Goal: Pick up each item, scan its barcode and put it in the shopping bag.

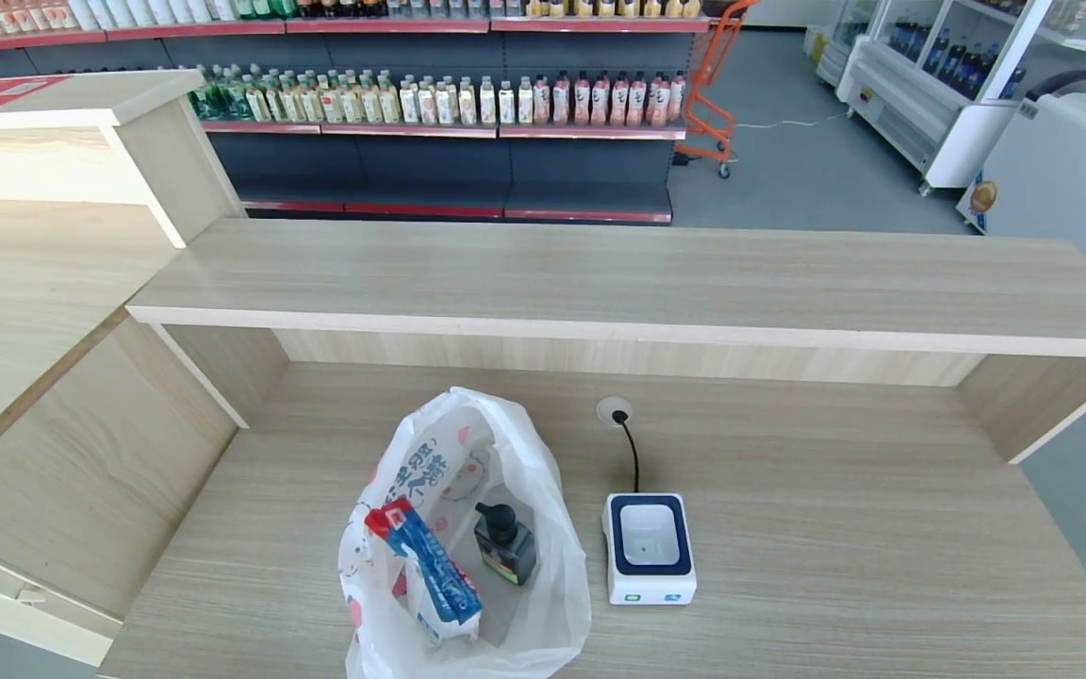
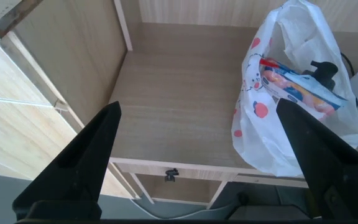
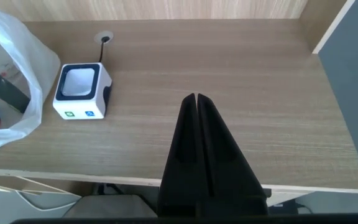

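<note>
A white plastic shopping bag (image 1: 505,438) stands on the pale wooden worktop (image 1: 835,528), just beside a white, blue-framed scanner box (image 1: 649,547). Inside it are a blue-and-white packet (image 1: 435,571) and a dark pump bottle (image 1: 503,549). The left fingers (image 2: 98,149) are spread wide and empty. The right fingers (image 3: 210,143) are pressed together.

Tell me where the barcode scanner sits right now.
In the head view the scanner stands on the counter, just right of the shopping bag.

bright even daylight, soft shadows
</note>
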Tool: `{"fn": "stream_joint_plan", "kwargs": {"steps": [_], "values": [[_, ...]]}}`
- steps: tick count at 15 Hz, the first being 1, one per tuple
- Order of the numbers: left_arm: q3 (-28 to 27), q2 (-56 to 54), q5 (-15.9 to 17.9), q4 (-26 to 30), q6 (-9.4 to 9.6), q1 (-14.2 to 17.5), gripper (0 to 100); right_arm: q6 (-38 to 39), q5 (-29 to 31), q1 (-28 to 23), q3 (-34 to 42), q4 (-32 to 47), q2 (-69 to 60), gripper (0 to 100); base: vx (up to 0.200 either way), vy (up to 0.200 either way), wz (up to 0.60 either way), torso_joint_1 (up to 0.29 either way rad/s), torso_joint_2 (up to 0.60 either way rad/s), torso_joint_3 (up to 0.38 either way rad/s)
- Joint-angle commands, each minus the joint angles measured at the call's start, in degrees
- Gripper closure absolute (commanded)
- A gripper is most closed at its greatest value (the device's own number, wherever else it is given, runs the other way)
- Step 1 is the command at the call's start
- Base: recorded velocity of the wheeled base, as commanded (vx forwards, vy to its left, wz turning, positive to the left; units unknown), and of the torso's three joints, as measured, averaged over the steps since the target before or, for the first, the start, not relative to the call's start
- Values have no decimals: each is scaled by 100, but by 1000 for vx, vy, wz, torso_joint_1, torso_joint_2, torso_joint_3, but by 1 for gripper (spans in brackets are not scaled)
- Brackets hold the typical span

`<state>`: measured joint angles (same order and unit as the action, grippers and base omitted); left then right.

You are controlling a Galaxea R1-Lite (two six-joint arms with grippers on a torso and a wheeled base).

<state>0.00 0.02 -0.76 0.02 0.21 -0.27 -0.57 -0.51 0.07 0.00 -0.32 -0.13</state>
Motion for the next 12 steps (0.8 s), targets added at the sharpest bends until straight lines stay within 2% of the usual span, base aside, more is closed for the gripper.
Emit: {"fn": "stream_joint_plan", "kwargs": {"steps": [1,12], "values": [[0,-2,-4,-2,6,0,0,-4,-2,1,0,-3,13,100,0,0,0,0,0,0],[0,-2,-4,-2,-3,0,0,-4,-2,1,0,-3,13,100,0,0,0,0,0,0]]}}
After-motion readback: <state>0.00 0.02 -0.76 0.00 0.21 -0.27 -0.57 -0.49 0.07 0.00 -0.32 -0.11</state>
